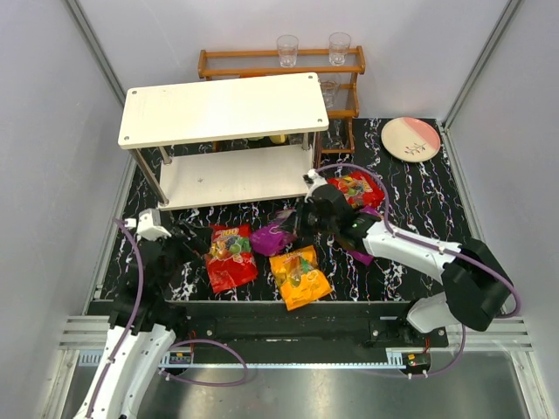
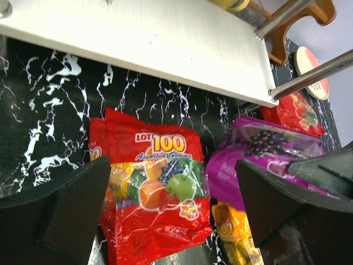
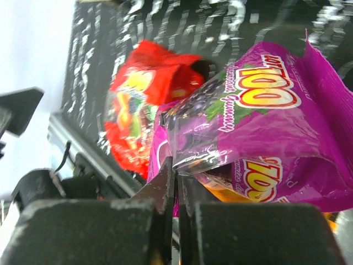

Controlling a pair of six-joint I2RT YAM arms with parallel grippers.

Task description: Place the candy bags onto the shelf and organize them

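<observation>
While the right gripper (image 3: 176,168) is pinched shut on the clear seam of a glossy purple plastic candy bag (image 3: 265,121), that bag sits mid-way across the black marbled table (image 1: 410,205), just before the front edge of the white two-tier shelf (image 1: 223,109). Its long axis runs roughly along that edge, with the free end pointing left of the gripper. The right arm is nearer, and the left gripper (image 2: 172,165) hangs wide open above a glossy red plastic bag (image 2: 154,193).

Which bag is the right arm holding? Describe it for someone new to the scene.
Look at the black marbled mat in front of the white shelf. The one meant is the purple bag just beyond the orange bag. Unlike the other purple bag, mostly hidden under the right arm, its edge is pinched between the right fingers.
</observation>
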